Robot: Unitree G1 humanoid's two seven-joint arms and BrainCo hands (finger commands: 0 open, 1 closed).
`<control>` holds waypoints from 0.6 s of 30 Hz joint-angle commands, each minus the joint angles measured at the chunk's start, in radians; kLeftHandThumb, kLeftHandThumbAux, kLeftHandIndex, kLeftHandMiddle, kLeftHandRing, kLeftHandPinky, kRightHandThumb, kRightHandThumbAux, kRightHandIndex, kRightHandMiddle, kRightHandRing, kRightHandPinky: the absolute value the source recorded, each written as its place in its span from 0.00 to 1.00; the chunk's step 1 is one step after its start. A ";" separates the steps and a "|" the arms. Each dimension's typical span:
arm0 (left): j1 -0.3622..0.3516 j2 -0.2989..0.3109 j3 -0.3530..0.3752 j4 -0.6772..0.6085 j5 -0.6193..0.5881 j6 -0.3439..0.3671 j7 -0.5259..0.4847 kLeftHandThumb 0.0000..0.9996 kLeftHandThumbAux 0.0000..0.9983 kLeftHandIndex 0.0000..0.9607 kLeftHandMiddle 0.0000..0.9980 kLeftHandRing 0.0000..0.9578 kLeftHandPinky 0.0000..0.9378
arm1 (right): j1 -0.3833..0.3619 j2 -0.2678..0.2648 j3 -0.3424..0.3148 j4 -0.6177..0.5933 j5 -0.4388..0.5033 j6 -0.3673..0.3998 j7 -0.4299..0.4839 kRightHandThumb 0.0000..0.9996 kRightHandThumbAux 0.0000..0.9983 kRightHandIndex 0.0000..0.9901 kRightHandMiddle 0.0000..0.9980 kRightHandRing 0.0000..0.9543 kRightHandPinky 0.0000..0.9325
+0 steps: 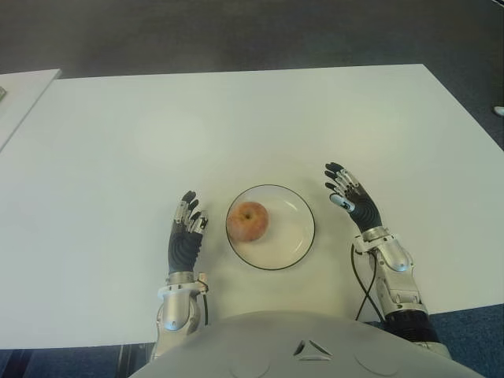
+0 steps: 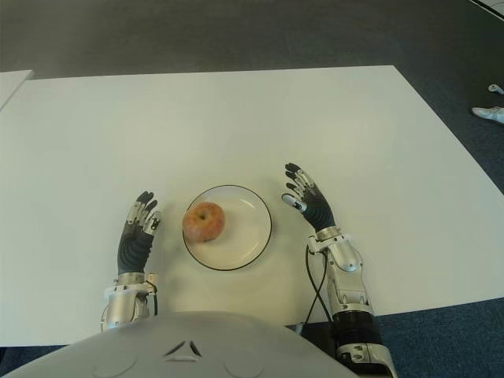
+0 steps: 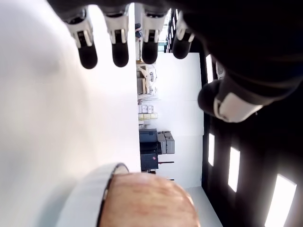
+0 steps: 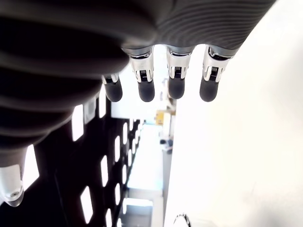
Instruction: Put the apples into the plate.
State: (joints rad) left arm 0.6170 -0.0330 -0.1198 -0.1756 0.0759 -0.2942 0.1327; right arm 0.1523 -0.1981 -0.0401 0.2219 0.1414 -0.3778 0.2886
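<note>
We see one apple [image 1: 249,220] in the plate [image 1: 299,228]; left hand [image 1: 187,235] and right hand [image 1: 352,201] flank it, fingers spread, empty. We judge withdrawing without nudging the plate best.

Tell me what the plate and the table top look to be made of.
Plate: seemingly glazed ceramic or glass, glossy off-white with a thin dark rim; which one is unclear. Table top: smooth matte white, probably laminate, with no grain showing.
</note>
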 commanded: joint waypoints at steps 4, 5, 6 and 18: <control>-0.010 0.006 0.020 0.029 -0.026 -0.009 -0.027 0.07 0.50 0.10 0.11 0.14 0.19 | -0.028 0.060 -0.028 0.124 -0.016 -0.078 -0.061 0.07 0.56 0.06 0.03 0.00 0.03; -0.012 0.006 0.022 0.032 -0.031 -0.010 -0.030 0.07 0.51 0.10 0.12 0.15 0.20 | -0.033 0.067 -0.031 0.138 -0.013 -0.086 -0.064 0.08 0.57 0.07 0.04 0.01 0.04; -0.016 0.006 0.025 0.038 -0.038 -0.010 -0.034 0.08 0.51 0.10 0.12 0.15 0.20 | -0.037 0.076 -0.033 0.150 -0.011 -0.093 -0.070 0.09 0.57 0.08 0.04 0.01 0.04; -0.028 0.002 0.047 0.051 -0.058 -0.014 -0.055 0.13 0.51 0.11 0.11 0.16 0.22 | 0.010 0.167 -0.029 0.142 -0.029 -0.121 -0.152 0.10 0.65 0.06 0.04 0.01 0.04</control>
State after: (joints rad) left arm 0.5930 -0.0327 -0.0805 -0.1384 0.0272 -0.3075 0.0895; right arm 0.1209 -0.0634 -0.0780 0.3439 0.1215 -0.5172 0.1538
